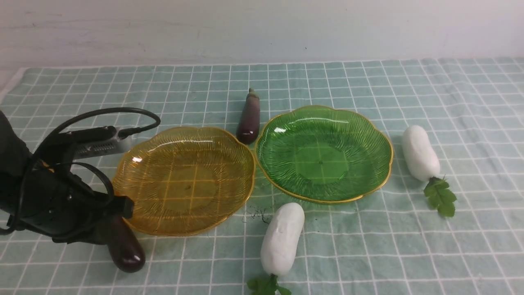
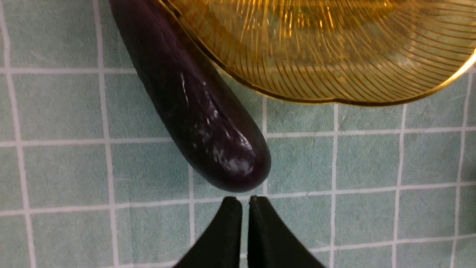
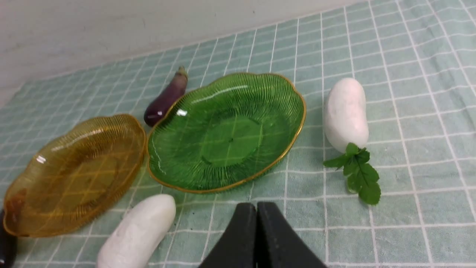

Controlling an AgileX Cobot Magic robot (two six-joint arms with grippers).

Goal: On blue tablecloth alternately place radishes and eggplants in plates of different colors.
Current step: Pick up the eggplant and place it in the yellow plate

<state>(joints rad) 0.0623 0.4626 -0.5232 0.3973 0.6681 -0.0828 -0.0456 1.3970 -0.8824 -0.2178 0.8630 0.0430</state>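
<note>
The blue tablecloth [image 1: 368,254] covers the table. An empty amber plate [image 1: 184,180] and an empty green plate [image 1: 323,153] sit side by side. One eggplant [image 1: 125,246] lies by the amber plate's near left rim, under my left arm. In the left wrist view my left gripper [image 2: 241,199] is shut and empty, just off this eggplant's [image 2: 197,111] rounded end. A second eggplant [image 1: 249,116] lies behind the plates. One radish [image 1: 282,237] lies in front of them, another [image 1: 419,151] right of the green plate. My right gripper [image 3: 256,204] is shut and empty, held well back from the green plate [image 3: 227,134].
A pale wall runs behind the table's far edge. My left arm's black body and cables [image 1: 61,184] stand left of the amber plate. The radishes' green leaves [image 1: 440,196] spread over the cloth.
</note>
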